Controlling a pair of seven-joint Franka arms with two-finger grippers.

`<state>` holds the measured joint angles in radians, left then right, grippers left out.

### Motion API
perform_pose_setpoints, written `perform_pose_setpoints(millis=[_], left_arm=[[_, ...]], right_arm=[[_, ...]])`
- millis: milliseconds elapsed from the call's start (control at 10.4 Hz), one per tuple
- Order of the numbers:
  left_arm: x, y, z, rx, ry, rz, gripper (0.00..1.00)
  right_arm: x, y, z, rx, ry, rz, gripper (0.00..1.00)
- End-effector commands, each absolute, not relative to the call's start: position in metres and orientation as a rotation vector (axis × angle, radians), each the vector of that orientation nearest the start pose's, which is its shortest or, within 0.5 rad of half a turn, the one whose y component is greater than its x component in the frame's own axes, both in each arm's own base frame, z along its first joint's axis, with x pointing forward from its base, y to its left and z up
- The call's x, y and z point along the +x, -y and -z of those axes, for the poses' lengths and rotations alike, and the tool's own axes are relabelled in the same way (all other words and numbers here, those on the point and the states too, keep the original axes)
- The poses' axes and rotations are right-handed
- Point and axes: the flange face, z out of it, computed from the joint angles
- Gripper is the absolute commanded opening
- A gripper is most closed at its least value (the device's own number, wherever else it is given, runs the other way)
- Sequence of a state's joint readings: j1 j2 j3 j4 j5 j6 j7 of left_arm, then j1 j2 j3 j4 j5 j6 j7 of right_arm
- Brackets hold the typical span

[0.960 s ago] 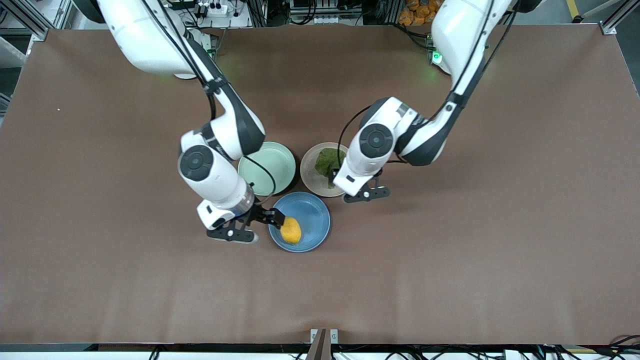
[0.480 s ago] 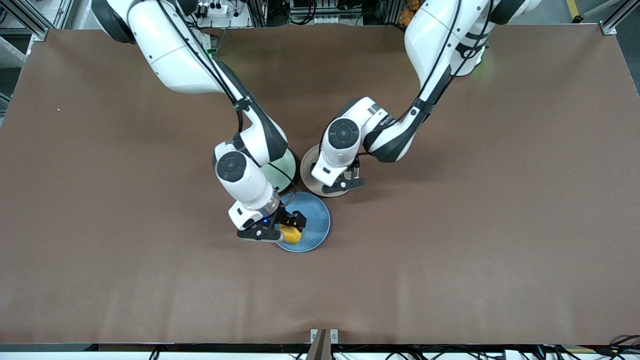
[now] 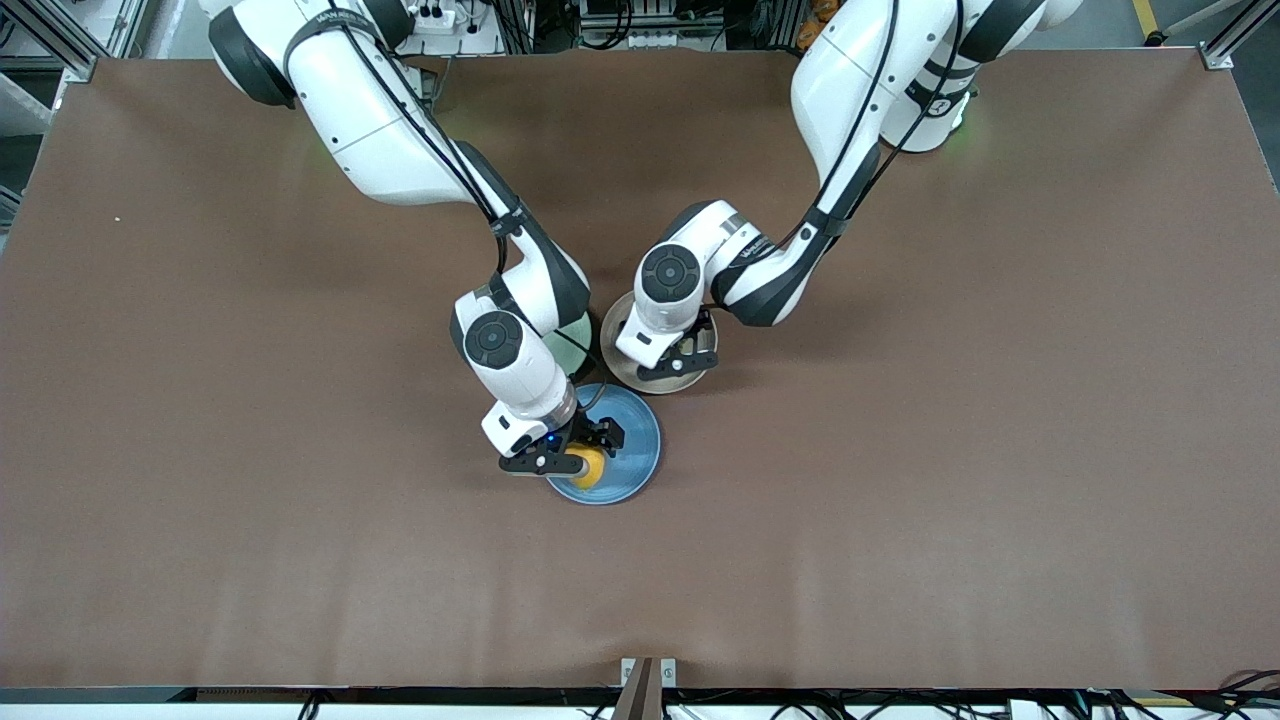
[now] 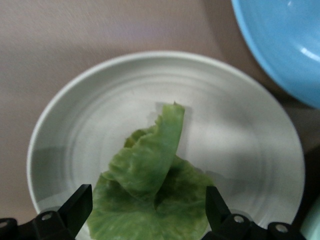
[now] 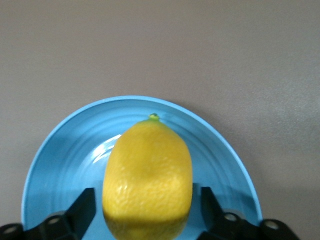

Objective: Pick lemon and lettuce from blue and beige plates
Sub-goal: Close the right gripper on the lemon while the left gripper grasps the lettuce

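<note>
Resting on the blue plate (image 3: 630,440), the lemon (image 5: 148,177) sits between the spread fingers of the right gripper (image 5: 145,212), which do not touch it. The lettuce (image 4: 152,195) lies on the beige plate (image 4: 240,150), farther from the front camera, with the left gripper (image 4: 147,212) open around it. A mint green plate (image 3: 572,333) adjoins them on the brown table (image 3: 950,450); cables and aluminium framing line the room's edge.

A robotics lab: a brown matte counter (image 3: 200,500), aluminium framing (image 3: 60,40) and cable bundles (image 3: 620,25) at its edge.
</note>
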<state>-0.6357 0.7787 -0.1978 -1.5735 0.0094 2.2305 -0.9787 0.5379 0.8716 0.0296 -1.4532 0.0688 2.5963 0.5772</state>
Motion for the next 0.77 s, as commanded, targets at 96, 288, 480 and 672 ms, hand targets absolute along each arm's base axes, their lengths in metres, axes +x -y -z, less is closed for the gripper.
perform_pose_setpoints(millis=[96, 288, 480, 672], left_arm=[[0.473, 0.505, -0.173, -3.098, 0.266, -0.213, 0.98], [0.470, 0.508, -0.172, -3.092, 0.282, -0.209, 0.00], [0.471, 0.508, -0.175, -3.094, 0.283, -0.203, 0.00], [0.474, 0.508, -0.186, -3.101, 0.286, -0.188, 0.00]], right_arm=[[0.638, -0.396, -0.197, -2.931, -0.093, 0.327, 0.32], [0.641, -0.394, -0.206, -2.924, -0.130, 0.320, 0.18], [0.638, -0.392, -0.233, -2.948, -0.150, 0.216, 0.15], [0.642, -0.371, -0.283, -2.972, -0.167, 0.156, 0.15]])
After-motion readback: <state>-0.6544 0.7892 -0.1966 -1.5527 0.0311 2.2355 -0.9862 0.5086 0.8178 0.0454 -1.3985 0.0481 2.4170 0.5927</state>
